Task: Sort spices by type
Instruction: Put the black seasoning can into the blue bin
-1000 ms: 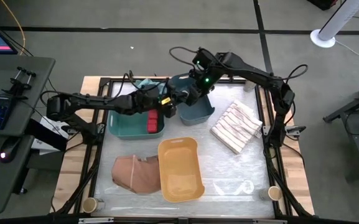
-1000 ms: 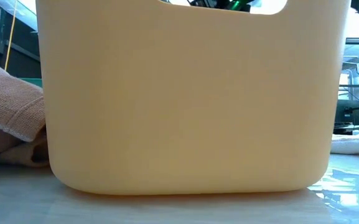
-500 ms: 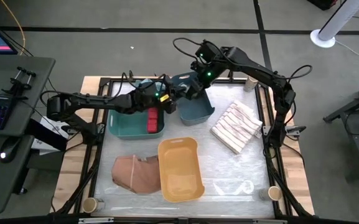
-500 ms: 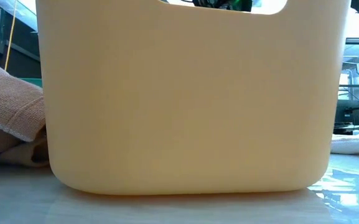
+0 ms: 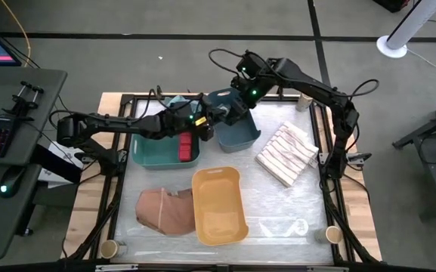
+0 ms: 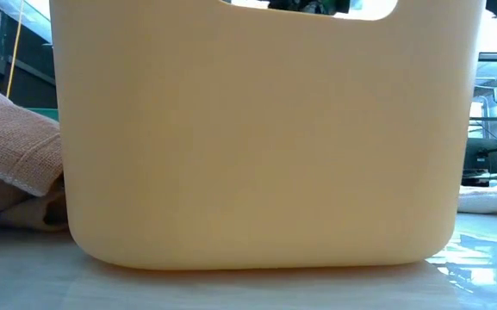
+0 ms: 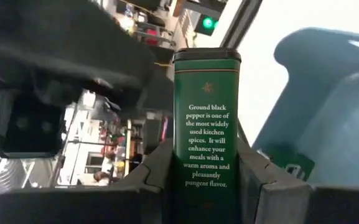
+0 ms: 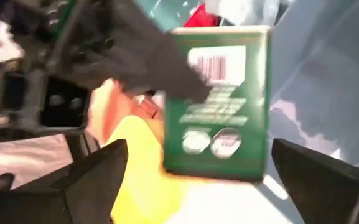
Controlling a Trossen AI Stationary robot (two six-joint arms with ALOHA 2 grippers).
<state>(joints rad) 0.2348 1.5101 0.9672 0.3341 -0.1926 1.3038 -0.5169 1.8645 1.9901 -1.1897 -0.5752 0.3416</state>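
Gripping green pepper tin point(image 7: 205, 118), left tool point(image 7: 205, 177) (right tool point(image 8: 195, 180) open beside)

The pepper tin point(image 7: 206, 118) is dark green with pale lettering. A yellow bin point(image 5: 219, 205), green bin point(image 5: 151, 151) and blue bin point(image 5: 240, 134) sit near a white, dark-striped cloth point(image 5: 286, 154). The spice box point(image 5: 187, 147) is green.
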